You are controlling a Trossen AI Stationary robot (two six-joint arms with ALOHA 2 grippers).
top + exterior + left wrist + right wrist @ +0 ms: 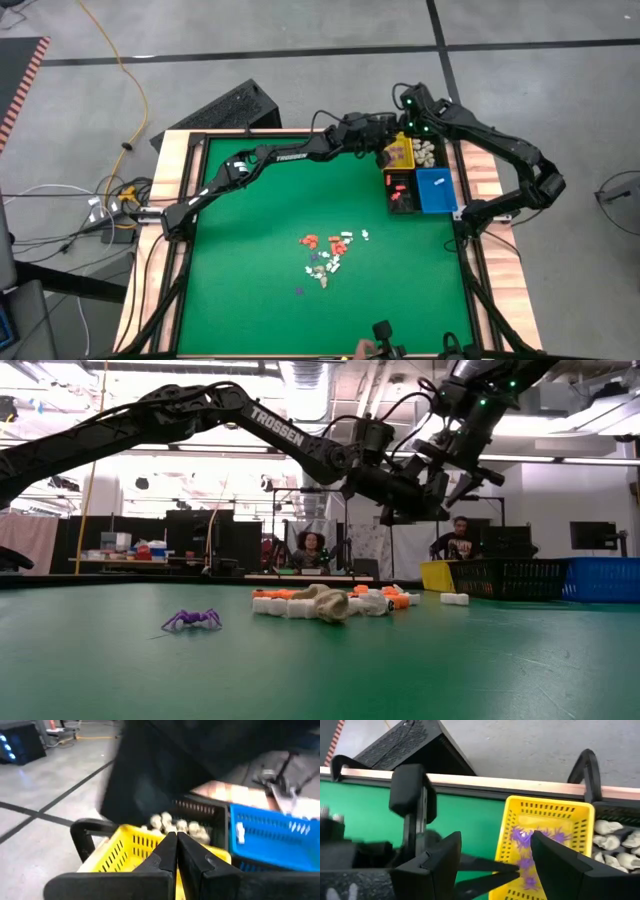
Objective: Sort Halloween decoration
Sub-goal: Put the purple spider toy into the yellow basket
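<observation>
Right now, what I see from my station:
Left hand [388,152]: fingers pressed together with nothing visible between them, hovering over the near edge of the yellow bin [401,152] at the desk's far right.
Right hand [495,865]: jaws spread wide, also above the yellow bin, close to my left hand.
Halloween decoration [326,254]: loose cluster of white, orange and purple trinkets near the middle of the green desk [250,270], well apart from the bins.
Yellow bin contents: purple spiders [530,845].
Black bin [401,190]: orange pieces inside, touching the blue bin [437,190].
Skulls [620,837]: cream, in a dark bin beside the yellow one.
Open room: wide bare green on the left and near side; wooden border [170,165] all round.
</observation>
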